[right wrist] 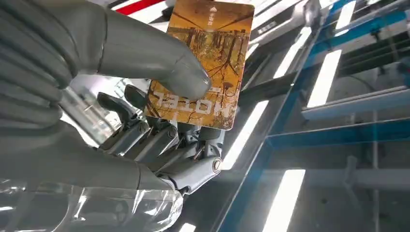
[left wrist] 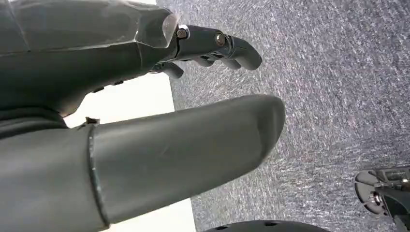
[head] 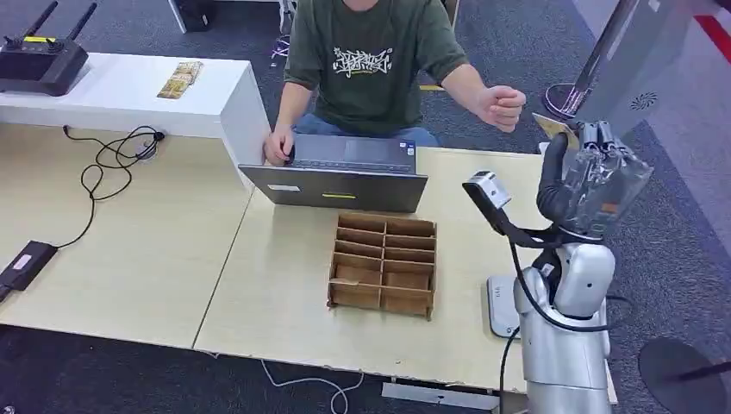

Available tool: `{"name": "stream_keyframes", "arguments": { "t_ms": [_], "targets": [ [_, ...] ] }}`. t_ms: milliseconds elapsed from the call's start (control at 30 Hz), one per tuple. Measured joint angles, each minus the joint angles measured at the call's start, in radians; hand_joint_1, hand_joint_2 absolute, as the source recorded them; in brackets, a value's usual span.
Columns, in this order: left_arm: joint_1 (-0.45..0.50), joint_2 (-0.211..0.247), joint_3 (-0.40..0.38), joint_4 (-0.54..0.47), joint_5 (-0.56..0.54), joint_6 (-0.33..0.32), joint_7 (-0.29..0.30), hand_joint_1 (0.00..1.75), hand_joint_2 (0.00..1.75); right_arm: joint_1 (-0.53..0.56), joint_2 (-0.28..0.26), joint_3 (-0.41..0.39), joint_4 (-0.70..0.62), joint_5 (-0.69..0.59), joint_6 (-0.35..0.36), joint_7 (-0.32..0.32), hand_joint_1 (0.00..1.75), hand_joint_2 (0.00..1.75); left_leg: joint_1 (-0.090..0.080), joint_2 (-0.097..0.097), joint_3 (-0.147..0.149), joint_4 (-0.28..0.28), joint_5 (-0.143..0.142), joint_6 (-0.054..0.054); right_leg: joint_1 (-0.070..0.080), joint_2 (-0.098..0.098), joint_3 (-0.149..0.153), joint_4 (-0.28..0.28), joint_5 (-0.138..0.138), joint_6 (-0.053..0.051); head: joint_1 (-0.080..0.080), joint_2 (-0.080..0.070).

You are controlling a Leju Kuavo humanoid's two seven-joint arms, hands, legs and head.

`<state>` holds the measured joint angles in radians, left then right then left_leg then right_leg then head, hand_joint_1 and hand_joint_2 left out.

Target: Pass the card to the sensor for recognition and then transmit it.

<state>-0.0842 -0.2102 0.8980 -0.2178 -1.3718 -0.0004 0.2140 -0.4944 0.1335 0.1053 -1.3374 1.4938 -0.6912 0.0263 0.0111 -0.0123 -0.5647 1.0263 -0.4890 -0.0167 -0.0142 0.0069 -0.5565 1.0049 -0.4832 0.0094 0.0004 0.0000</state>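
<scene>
My right hand point(head: 595, 177) is raised above the table's right end, fingers upward. It pinches an orange-yellow card point(right wrist: 217, 48) printed with trees and large letters between the thumb point(right wrist: 183, 72) and the fingers behind it. A tan corner of the card point(head: 556, 129) shows above the hand, pointing toward the person. The person's closed hand point(head: 502, 107) hovers a little to the card's left. A flat grey sensor pad point(head: 498, 304) lies on the table beside my right forearm. My left hand point(left wrist: 159, 145) hangs over the carpet, holding nothing, thumb apart from its curled fingers point(left wrist: 217, 46).
A person sits across the table behind an open grey laptop point(head: 336, 177), one hand on it. A cardboard divider box point(head: 384, 263) stands mid-table. A white shelf point(head: 121, 90), black cables point(head: 112, 168), an adaptor point(head: 26, 263) and a black controller point(head: 39, 60) lie to the left.
</scene>
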Motion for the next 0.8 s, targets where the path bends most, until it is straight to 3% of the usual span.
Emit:
{"name": "stream_keyframes", "arguments": {
  "t_ms": [633, 800],
  "targets": [
    [-0.03, -0.005, -0.018, 0.0, -0.042, -0.031, 0.024, 0.0, 0.0, -0.353, 0.028, 0.178, 0.475, 0.039, 0.0, 0.143, 1.75, 1.75, 0.0, 0.0, -0.001, 0.0, 0.001, 0.0, 0.0, 0.0, -0.001, 0.0, 0.001, 0.0, 0.0, 0.0],
    [-0.031, -0.005, -0.031, 0.0, -0.042, -0.032, 0.026, 0.0, 0.0, -0.401, 0.035, 0.2, 0.563, 0.04, -0.001, 0.157, 1.75, 1.75, 0.0, -0.001, -0.001, 0.0, 0.001, 0.0, 0.0, 0.0, -0.001, 0.0, 0.001, 0.0, 0.0, 0.0]
  ]
}}
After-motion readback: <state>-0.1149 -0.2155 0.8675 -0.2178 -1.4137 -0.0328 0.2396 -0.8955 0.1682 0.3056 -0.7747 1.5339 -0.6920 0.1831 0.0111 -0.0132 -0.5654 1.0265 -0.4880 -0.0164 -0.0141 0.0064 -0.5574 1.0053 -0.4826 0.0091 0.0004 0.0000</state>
